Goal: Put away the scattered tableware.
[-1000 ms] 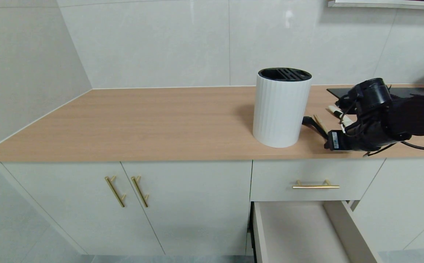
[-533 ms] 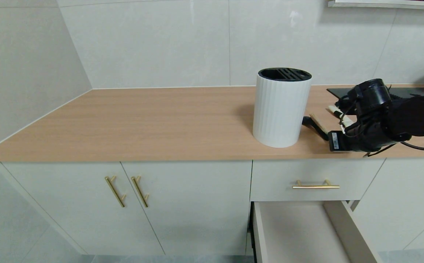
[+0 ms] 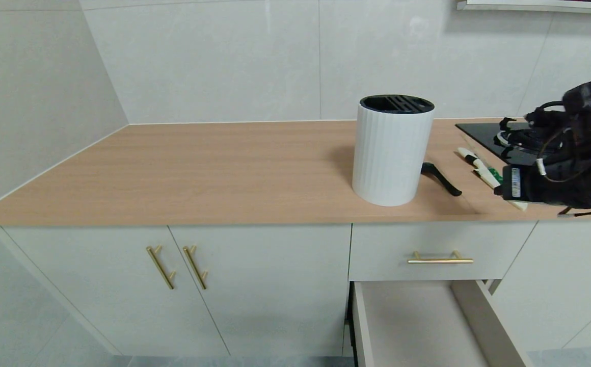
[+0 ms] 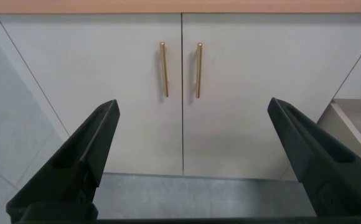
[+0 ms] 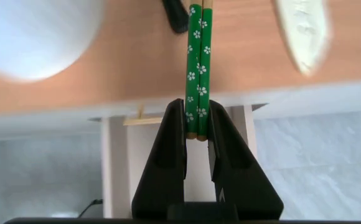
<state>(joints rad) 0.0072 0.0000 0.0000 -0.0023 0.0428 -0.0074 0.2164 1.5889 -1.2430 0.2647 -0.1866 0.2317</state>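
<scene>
A: Head view, entry?
B: The white ribbed knife holder [image 3: 392,153] stood upright on the wooden countertop [image 3: 198,173], with a black slotted insert on top. A black-handled utensil [image 3: 440,178] lay just beside it, and a pale knife [image 3: 471,159] lay farther right. The right gripper [image 3: 504,188] hung over the counter's front edge. The lower drawer [image 3: 484,321] was pulled out.
A: Left wrist?
B: The left gripper [image 4: 193,134] gaped wide, holding nothing, and faced the cabinet doors [image 4: 243,93].
A: Right wrist?
B: Its jaws were clamped on the green flowered chopsticks [image 5: 196,68], above the counter edge near the holder.
</scene>
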